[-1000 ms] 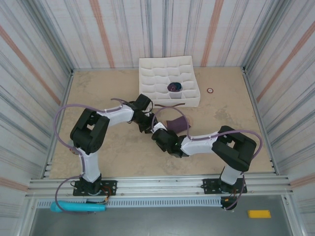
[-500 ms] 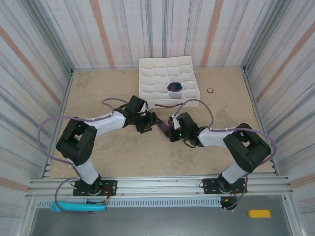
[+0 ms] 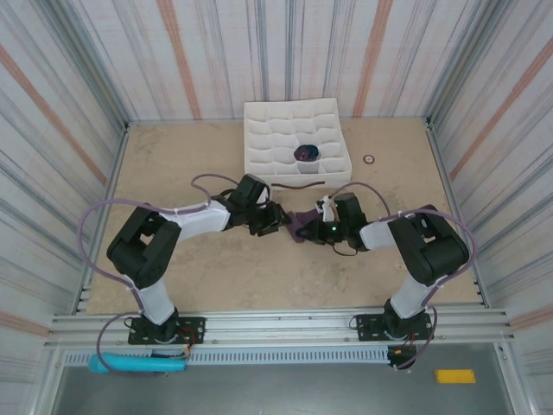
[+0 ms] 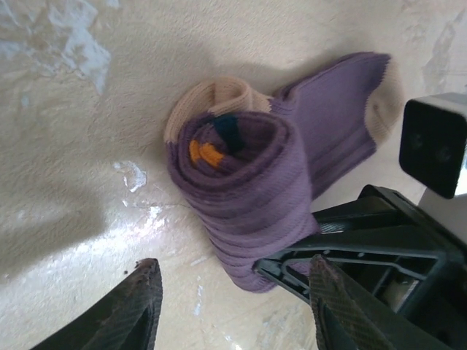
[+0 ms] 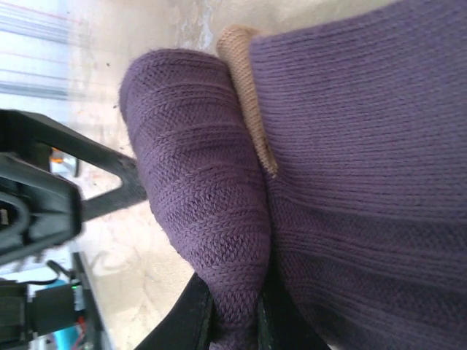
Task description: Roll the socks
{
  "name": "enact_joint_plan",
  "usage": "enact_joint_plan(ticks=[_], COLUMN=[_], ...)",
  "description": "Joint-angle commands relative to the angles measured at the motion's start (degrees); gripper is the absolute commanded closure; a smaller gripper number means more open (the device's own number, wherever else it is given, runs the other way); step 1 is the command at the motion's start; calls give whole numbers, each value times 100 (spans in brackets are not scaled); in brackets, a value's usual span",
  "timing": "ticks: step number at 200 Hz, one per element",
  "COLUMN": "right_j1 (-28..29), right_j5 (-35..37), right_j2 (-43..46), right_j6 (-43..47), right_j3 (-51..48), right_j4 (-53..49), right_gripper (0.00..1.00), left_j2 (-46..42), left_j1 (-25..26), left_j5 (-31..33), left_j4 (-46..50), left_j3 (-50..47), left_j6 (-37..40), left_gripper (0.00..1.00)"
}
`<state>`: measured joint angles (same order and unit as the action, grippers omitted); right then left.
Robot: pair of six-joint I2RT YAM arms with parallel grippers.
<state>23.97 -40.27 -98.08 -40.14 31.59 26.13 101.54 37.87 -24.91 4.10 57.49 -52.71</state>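
**Purple and nearly rolled**

Hovering with the left end effector (image 4: 233,292) spread, just short of the socks (image 4: 241,197) on the table (image 3: 190,164). Pinching the coil's far end with the right end effector (image 3: 314,226). Seemingly mid-roll; next, wind in the flat tail without slackening the coil.

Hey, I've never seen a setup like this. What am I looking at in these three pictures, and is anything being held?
These are two robot arms bolted to a table, each ending in a two-finger hand. The wide picture looks down from above. The other two come from small cameras on each wrist. On the table lie purple socks, rolled up together, and a white tray of compartments with another rolled bundle in one cell. The right hand is pinched shut on the end of the roll. The left hand faces it with fingers apart, touching nothing.
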Motion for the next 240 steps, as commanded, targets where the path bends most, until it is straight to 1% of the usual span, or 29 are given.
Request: enact_joint_plan(ticks=[1,50,70,83,104,123,132,146,158,170,179,194,199,211,225,240], right_j1=[-184,-468,-534,-558,-586,-615,-618,-615,-608,-571,-535,-441,-399,-225,118,556], right_j5=[-359,-660,-716,-702,-736,-745,-743,-682,-562,-377,-233,31,145,520,1222,2008], right_j2=[-481,-979,-1063,-1046,-1003,-935,-902,-761,-563,-288,-52,361,500,809,1137,1445], right_j6=[-663,-1253,-1402,-1443,-1504,-1506,-1495,-1362,-1118,-778,-516,-124,24,395,849,1212], right_j3=[-240,-403,-461,-481,-504,-510,-491,-448,-351,-196,-78,161,257,514,843,1084], right_j4=[-307,309,504,498,516,454,409,186,-238,-819,-1233,-1903,-2160,-2734,-3443,-3860], right_gripper=[100,100,100,100,100,100,95,89,82,72,64,55,53,49,45,43], left_j2=[213,616,768,838,1000,1150,1199,1237,1229,1203,1172,1092,1064,997,924,822], left_j1=[118,248,256,257,256,248,247,235,208,182,156,117,101,81,72,83], left_j5=[178,278,354,389,484,537,555,583,622,634,637,616,606,594,579,592], left_j4=[-4,-15,177,250,630,966,1114,1286,1427,1516,1574,1609,1632,1742,1880,2033], left_j3=[257,544,700,757,957,1144,1213,1281,1306,1308,1301,1266,1257,1264,1288,1290], left_j6=[94,17,-8,-39,-62,-64,-71,-62,-62,-33,-21,10,19,34,50,51], left_gripper=[45,45,46,49,52,59,65,79,86,88,92,98,100,100,100,100])
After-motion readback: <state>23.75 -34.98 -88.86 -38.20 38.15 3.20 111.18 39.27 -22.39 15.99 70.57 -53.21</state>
